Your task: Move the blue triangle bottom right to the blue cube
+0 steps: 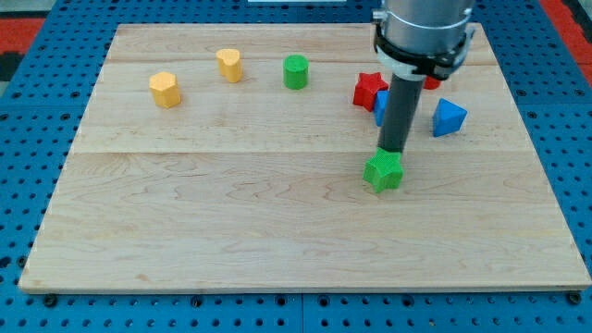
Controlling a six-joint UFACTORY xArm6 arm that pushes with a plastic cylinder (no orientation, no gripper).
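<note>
The blue triangle (449, 117) lies near the board's right side. The blue cube (381, 107) is to its left, mostly hidden behind my rod, touching a red star (369, 91). My tip (392, 150) is down at the top edge of a green star (383, 171), just below the blue cube and to the lower left of the blue triangle.
A green cylinder (295, 71) stands at the top middle. A yellow heart-like block (229, 65) and a yellow hexagon block (165, 90) sit at the top left. A bit of another red block (431, 81) shows behind the arm. The wooden board (231, 213) lies on blue pegboard.
</note>
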